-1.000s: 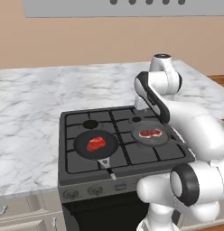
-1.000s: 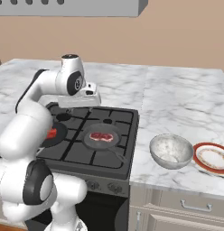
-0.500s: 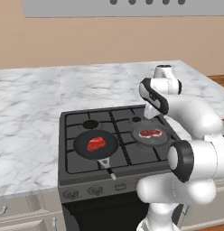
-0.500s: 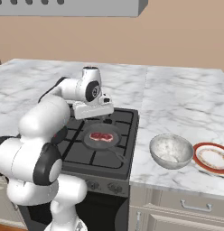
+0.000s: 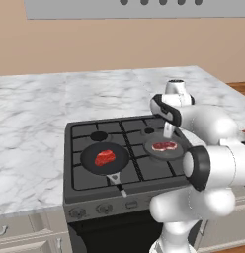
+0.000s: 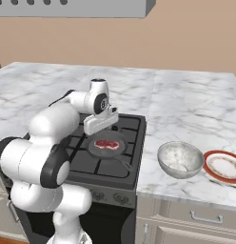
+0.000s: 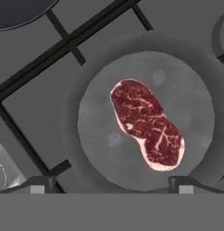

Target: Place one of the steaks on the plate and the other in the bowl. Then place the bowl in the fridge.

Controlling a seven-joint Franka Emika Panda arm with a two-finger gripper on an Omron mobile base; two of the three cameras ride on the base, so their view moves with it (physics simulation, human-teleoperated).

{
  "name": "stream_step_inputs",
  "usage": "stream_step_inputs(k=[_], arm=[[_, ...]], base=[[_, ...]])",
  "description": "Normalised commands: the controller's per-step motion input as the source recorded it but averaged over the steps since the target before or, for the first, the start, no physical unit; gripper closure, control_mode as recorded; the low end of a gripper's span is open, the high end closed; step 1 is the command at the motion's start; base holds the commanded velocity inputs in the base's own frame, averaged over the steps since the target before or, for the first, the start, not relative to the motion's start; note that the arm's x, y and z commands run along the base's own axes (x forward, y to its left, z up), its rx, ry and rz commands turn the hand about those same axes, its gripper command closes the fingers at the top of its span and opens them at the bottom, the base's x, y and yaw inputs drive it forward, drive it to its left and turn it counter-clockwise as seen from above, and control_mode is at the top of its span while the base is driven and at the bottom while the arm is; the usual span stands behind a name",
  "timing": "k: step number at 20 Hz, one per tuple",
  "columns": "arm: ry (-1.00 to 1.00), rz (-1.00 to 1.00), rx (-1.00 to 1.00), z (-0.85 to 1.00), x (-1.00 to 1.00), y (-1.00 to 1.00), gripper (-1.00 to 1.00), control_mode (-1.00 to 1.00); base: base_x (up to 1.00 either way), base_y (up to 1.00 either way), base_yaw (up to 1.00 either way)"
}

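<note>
A marbled steak (image 5: 164, 146) (image 6: 106, 143) (image 7: 147, 124) lies in a grey frying pan (image 7: 100, 135) on the stove's front right burner. A plain red steak (image 5: 105, 158) rests in a dark pan (image 5: 89, 157) on the front left burner. My gripper (image 5: 168, 130) (image 6: 103, 130) (image 7: 111, 186) hangs open just above the grey pan, pointing down, with the marbled steak below and ahead of its spread fingertips and nothing held. On the counter right of the stove stand the speckled bowl (image 6: 180, 158) and the red-rimmed plate (image 6: 224, 165). The fridge is out of view.
The black stove (image 5: 80, 133) is set into a marble counter (image 5: 30, 123) that stretches to both sides. A grey range hood (image 6: 72, 7) hangs above. The grey pan's handle (image 6: 123, 164) points toward the stove's front right.
The arm has swung right across the stove, and the hand now sits over the grey pan with the marbled steak. The jaws stayed open. Steaks, bowl and plate have not moved.
</note>
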Motion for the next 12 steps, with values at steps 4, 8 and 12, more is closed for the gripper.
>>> stream_step_inputs(k=[4, 8, 12], arm=[[0.00, 0.30, 0.00, -0.53, 0.22, 0.00, -1.00, -1.00], [0.00, 0.28, 0.00, -0.64, 0.27, 0.00, -1.00, -1.00], [0.00, 0.28, 0.00, -0.47, 0.42, 0.00, -1.00, -1.00]], base=[[0.00, 0.00, 0.00], [0.00, 0.00, 0.00], [0.00, 0.00, 0.00]])
